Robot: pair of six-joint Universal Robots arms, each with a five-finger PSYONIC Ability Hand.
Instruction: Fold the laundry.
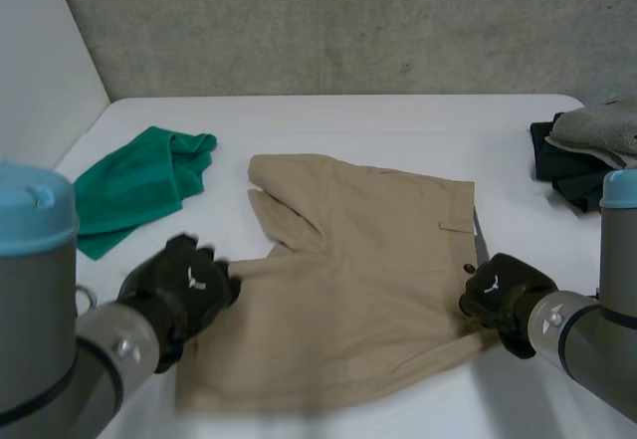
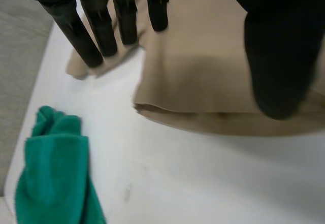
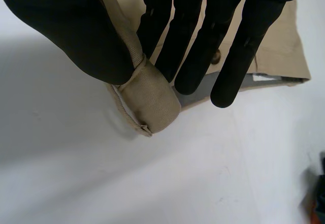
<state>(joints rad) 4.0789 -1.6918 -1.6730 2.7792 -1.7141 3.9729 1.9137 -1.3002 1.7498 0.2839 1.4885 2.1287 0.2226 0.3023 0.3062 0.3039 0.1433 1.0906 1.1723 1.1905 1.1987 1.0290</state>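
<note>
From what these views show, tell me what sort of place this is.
Probably a robotics test bench, not a home: a white table against a raw concrete wall, with tan shorts, a green cloth and a pile of clothes laid out.

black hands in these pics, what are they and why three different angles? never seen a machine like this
They are the machine hands of a two-armed robot at a white table, set to fold laundry. The head view looks down from a camera between the arms. The other two views each come from a camera on one wrist, looking along that hand's palm. On the table lie rumpled beige fabric shorts, a bunched green cloth on the left side and a pile of dark and grey clothes at the right edge. The left hand is open over the shorts' left edge, fingers straight. The right hand pinches a corner of the shorts' waistband between thumb and fingers.
</note>
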